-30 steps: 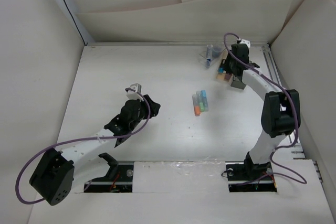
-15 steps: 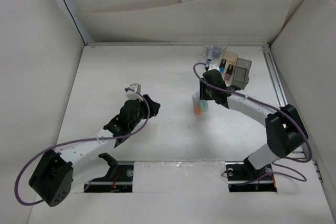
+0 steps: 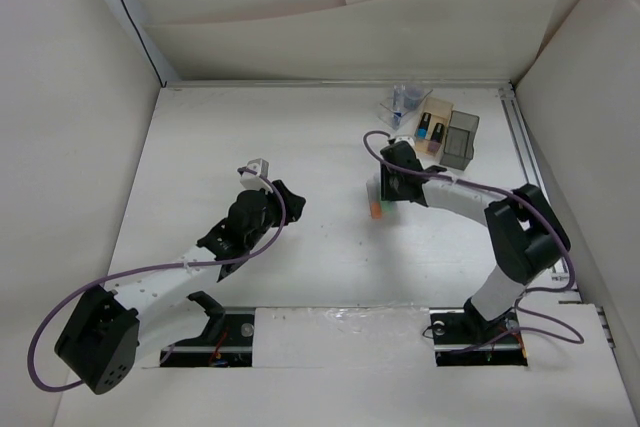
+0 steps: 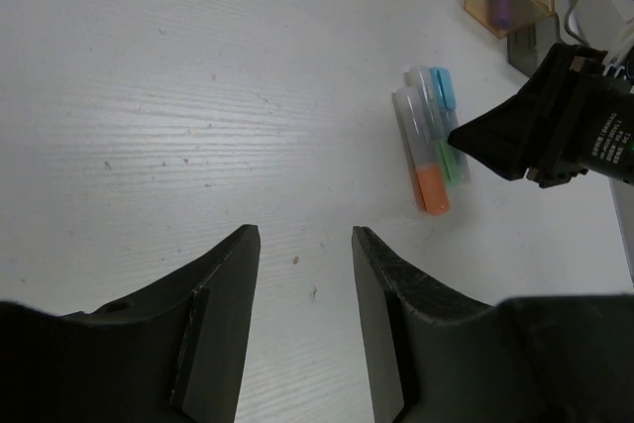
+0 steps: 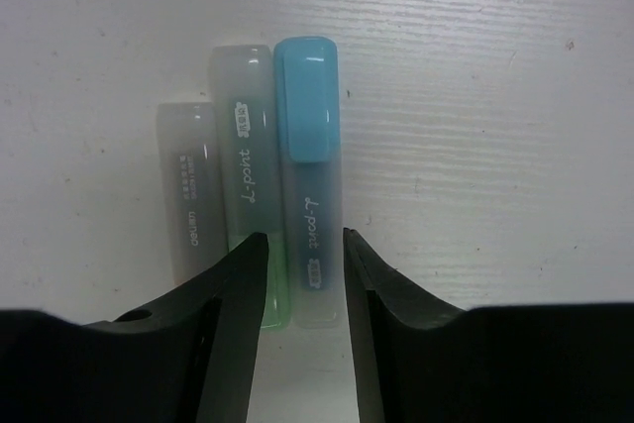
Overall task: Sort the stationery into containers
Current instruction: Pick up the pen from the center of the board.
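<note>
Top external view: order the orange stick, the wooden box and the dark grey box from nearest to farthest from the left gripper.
1. The orange stick, mid-table, to the gripper's right.
2. The wooden box, far right corner area.
3. The dark grey box, against the wooden box's right side.

place: likely robot lab | evidence: panel walls (image 3: 80, 97) around white table (image 3: 250, 127); left arm (image 3: 170, 272), right arm (image 3: 465, 195) bolted on

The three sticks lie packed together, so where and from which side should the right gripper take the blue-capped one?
Grip the blue-capped stick across its clear barrel, from straight above. It lies flat at the row's edge: one long side is free, the other touches the middle stick, so that finger likely must wedge into the seam.
</note>
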Action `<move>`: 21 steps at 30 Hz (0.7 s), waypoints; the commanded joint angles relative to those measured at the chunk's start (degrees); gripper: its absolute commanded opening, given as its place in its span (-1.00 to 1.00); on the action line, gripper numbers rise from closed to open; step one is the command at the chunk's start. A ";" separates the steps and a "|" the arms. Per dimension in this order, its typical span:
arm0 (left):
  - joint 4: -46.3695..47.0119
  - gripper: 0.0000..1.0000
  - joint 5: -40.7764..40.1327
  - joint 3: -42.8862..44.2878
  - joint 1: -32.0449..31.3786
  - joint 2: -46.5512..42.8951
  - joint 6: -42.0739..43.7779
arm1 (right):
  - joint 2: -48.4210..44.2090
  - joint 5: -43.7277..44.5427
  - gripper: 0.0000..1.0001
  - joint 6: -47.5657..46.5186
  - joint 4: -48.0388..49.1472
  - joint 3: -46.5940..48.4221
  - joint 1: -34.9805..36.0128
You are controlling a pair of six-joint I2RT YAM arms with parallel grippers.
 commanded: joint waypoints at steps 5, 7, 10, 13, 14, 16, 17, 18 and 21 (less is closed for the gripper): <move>1.46 -0.22 0.56 2.22 -0.14 -1.31 0.74 | 1.24 0.20 -0.29 1.62 0.40 2.44 -1.59; 1.46 -0.22 0.56 2.22 -0.14 -1.84 0.74 | 1.85 0.20 -0.34 1.62 -0.30 3.04 -2.11; 1.46 -0.22 0.56 2.22 -0.14 -1.84 0.74 | 3.17 0.20 -0.37 1.62 -1.88 4.62 -2.12; 1.46 -0.22 0.56 2.22 -0.14 -1.84 0.74 | 3.88 0.20 -0.26 1.62 -2.68 5.95 -2.12; 1.46 -0.22 0.56 2.22 -0.14 -1.84 0.74 | 4.40 -0.49 -0.19 1.62 -2.68 5.95 -2.12; 1.46 -0.22 0.56 2.22 -0.14 -2.37 0.74 | 5.01 -1.81 -0.09 1.62 -2.68 6.57 -2.12; 1.46 -0.22 0.56 2.22 -0.14 -2.37 0.74 | 5.02 -2.43 -0.09 1.62 -2.68 7.18 -2.12; 1.46 -0.22 0.56 2.22 -0.14 -2.37 0.74 | 5.63 -2.43 -0.09 1.62 -2.68 7.18 -2.12; 1.46 -0.22 0.56 2.22 -0.14 -2.37 0.74 | 6.86 -2.96 -0.09 2.14 -2.68 7.71 -2.12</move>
